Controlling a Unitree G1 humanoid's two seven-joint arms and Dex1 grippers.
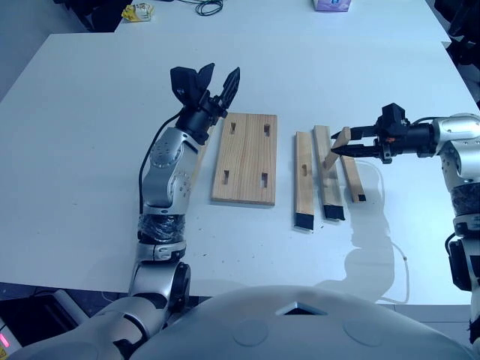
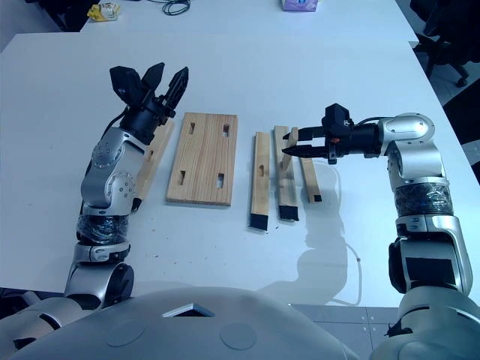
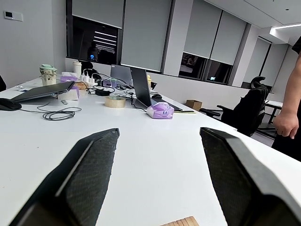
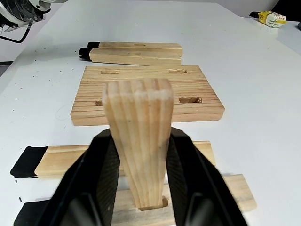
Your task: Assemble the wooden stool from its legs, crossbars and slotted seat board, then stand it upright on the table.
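Right gripper (image 2: 286, 145) clamps crossbar (image 4: 138, 117).

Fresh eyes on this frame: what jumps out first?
The right tool clamps a short crossbar, tilted, its lower end meeting a leg lying flat right of centre. The slotted seat board lies flat mid-way across the table. The left tool hangs open, raised, by the board's left edge.

We see a yellow packet (image 1: 139, 11), a black cable (image 1: 210, 7) and a purple box (image 1: 332, 4) lying far off, plus an open laptop (image 3: 140, 87), a tape roll (image 3: 114, 101) and an office chair (image 3: 247, 110).
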